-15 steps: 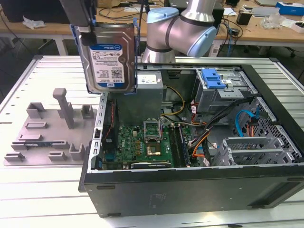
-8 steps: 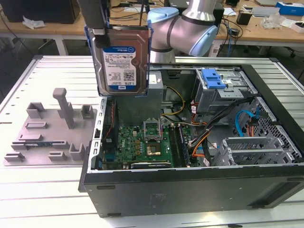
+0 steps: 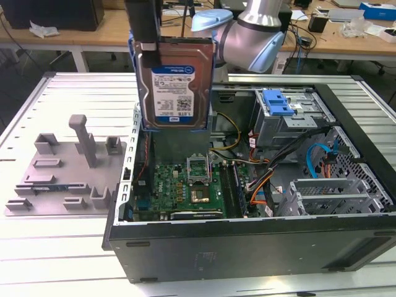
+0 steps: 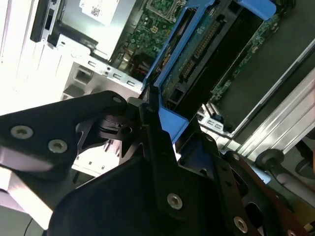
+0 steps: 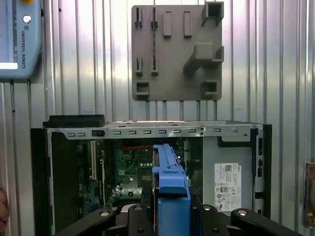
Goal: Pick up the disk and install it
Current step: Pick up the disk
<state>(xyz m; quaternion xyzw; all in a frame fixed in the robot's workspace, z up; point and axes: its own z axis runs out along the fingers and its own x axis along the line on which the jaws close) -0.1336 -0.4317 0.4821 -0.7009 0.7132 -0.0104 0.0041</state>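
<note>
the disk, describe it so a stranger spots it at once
Start at the open computer case on the ribbed table. The disk hangs upright above its motherboard. Unlike the blue latch on the drive cage, it is a silver-grey slab with a white-and-blue label.

The worktop (image 3: 74,93) is a silver metal surface ribbed with long parallel grooves, also seen in the first wrist view (image 5: 74,88). A black computer case (image 3: 247,238) lies on its side across the middle, open side up. A flat grey fixture plate (image 3: 62,179) with upright posts and slots lies toward the edge at the exterior view's left. A narrow strip of bare worktop separates plate (image 5: 172,64) and case (image 5: 147,130).
</note>
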